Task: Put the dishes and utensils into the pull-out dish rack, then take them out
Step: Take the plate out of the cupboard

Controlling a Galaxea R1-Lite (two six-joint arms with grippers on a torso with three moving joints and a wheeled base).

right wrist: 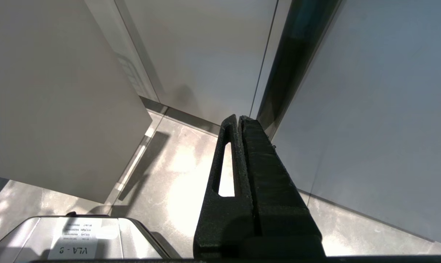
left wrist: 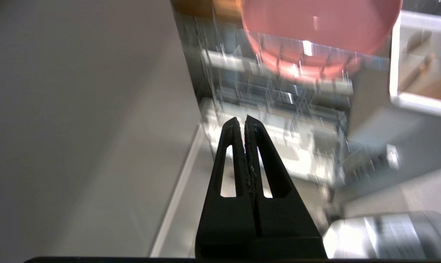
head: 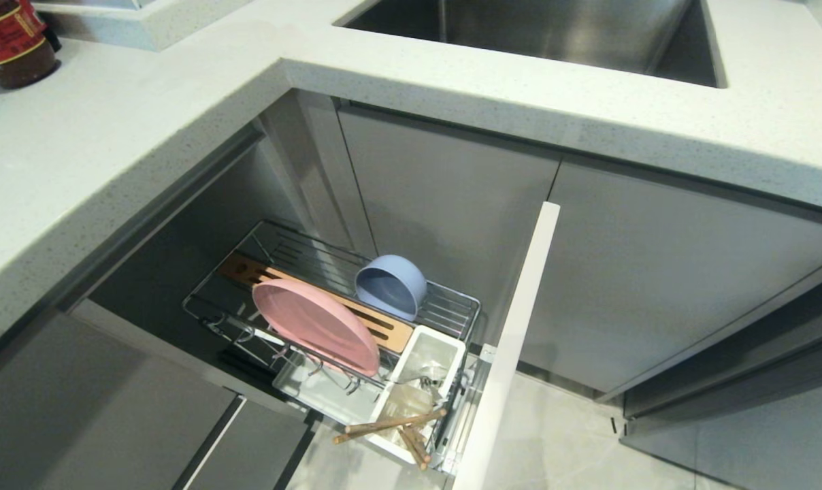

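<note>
Standing pulled out of the grey cabinet below the speckled pale stone surface (head: 145, 156): the pull-out dish rack (head: 445, 303), a chrome wire basket with a slotted light-wood strip, white drip tray and tall white front panel.

Leaning on edge in the rack's wire slots, just in front of the wood strip: the flat round salmon-pink plastic plate (head: 316, 327). Lying tipped on its side behind the strip, against the rack's rear wires: the small pale blue round plastic bowl (head: 390, 286). Sitting at the rack's front corner, beside the white panel: the white plastic cutlery cup (head: 424, 361). Sticking out of the cup toward the floor side of the rack: several brown wooden sticks (head: 390, 425). Glinting inside the cup next to them — something metallic, too small to name.

Hanging outside the rack, pointing toward its wire side below the plate: the left gripper (left wrist: 242, 122), black fingers pressed together, holding nothing. Hanging on the far side of the rack's white panel, over the pale tiled floor (right wrist: 176, 171) by the grey cabinet doors: the right gripper (right wrist: 238, 118), fingers likewise closed and empty.

Lying beyond the rack, sunk into the surface — a stainless steel sink (head: 554, 34). Standing far off from the rack: a dark red-labelled jar (head: 13, 41).
</note>
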